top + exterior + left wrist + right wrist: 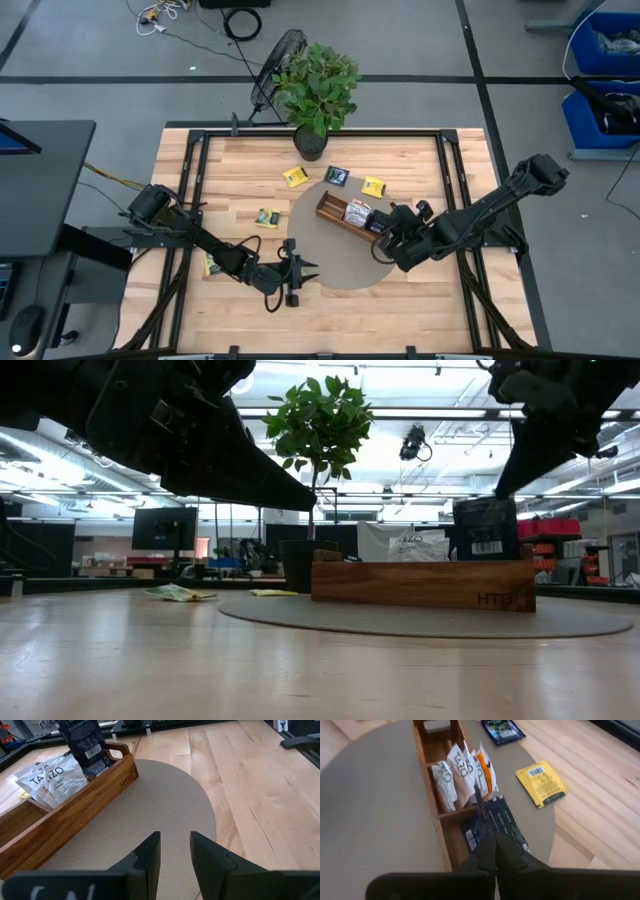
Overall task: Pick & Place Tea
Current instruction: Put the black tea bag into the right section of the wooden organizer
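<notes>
Tea packets: task partly done.

High view: wooden box (352,217) sits on the round mat (340,262) at table centre, some packets already in it. Loose ones left on the table: yellow packet (294,177) at about 11 o'clock of the box, dark packet (337,175) at 12, another yellow packet (373,185) at 1, green packet (266,217) at 9, and one more (209,265) part hidden under the left arm at 8. Right gripper (384,238) reaches in from 3 o'clock, over the box's near end. Left gripper (303,272) is raised at 7 o'clock of the box, over the mat edge, pointing toward the box.

Low view: a dark blue packet (485,527) stands upright above the box wall, hanging under the right arm; potted plant (318,430) behind.

Left wrist view: its fingers (149,854) stand narrowly apart, nothing between them; white packets (55,780) upright in the box.

Right wrist view: fingers pinched tight on the dark blue packet, which is over the end compartment, beside the white ones. Judged: placing step, not released yet; five or so still to fetch.
</notes>
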Motion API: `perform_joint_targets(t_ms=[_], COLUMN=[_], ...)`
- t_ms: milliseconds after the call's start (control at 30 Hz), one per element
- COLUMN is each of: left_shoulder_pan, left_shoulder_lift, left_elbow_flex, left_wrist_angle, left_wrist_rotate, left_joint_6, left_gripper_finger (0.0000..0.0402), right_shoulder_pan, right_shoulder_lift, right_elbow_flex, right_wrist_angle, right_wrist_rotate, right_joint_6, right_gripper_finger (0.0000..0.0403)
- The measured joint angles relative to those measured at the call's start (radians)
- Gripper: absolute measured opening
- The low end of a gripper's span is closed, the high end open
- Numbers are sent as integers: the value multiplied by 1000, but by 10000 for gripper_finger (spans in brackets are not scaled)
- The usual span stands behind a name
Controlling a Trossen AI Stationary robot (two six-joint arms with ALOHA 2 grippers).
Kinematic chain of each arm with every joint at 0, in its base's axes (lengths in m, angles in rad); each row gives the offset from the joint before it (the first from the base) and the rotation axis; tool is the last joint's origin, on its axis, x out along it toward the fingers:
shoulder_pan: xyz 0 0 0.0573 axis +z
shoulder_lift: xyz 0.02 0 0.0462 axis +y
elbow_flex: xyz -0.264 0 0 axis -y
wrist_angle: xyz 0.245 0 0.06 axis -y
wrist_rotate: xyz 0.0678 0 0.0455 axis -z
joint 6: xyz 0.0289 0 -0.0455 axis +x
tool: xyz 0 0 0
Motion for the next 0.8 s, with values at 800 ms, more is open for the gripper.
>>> perform_joint_targets(t_ms=[800], left_shoulder_pan=[0], left_shoulder_lift=[0], left_elbow_flex=[0], left_wrist_angle=[-2], left_wrist_rotate=[0], left_joint_6=[-2], left_gripper_finger=[110], right_shoulder_pan=[0], right_shoulder_lift=[115], right_elbow_flex=[0], right_wrist_angle=[14], right_wrist_rotate=[-61], right_joint_6=[39], right_gripper_finger=[0])
